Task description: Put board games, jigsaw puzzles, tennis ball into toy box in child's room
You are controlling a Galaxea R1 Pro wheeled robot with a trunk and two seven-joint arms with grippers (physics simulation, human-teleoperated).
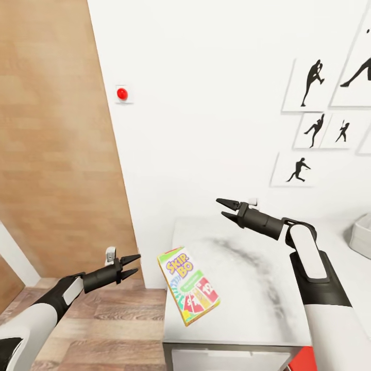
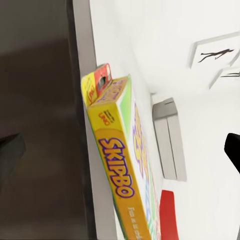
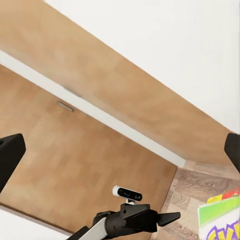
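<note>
Game box [image 1: 188,286]: we see one flat card-game box lying on the worktop [image 1: 257,288], at its near left corner, with one corner overhanging the left edge.
Lettering: we read "SKIP-BO" in yellow-and-purple letters on the cover, and "SKIPBO" again along the yellow side panel in the left wrist view [image 2: 122,165]. A red panel on the cover carries a number we read as "12". The smaller print is too fine to read.
Long axis: it runs from the far left toward the near right of the worktop, skewed to the edges; the title end lies at the far left.
Cover: face up, with a green border and a fan of coloured stripes.
Left claw [image 1: 133,265]: fingers spread a little, holding nothing, hanging over the wood floor [image 1: 113,319] just left of the worktop and near the box, apart from it.
Right claw [image 1: 226,209]: fingers spread, holding nothing, raised over the far part of the worktop and pointing left.
Bin [image 1: 360,234]: we note a light grey sloping-sided bin at the right edge of the worktop, well apart from the box.
Wall [image 1: 206,103]: white, with black athlete silhouettes [image 1: 312,82] at the right and a red round button [image 1: 122,94] on a small plate.
</note>
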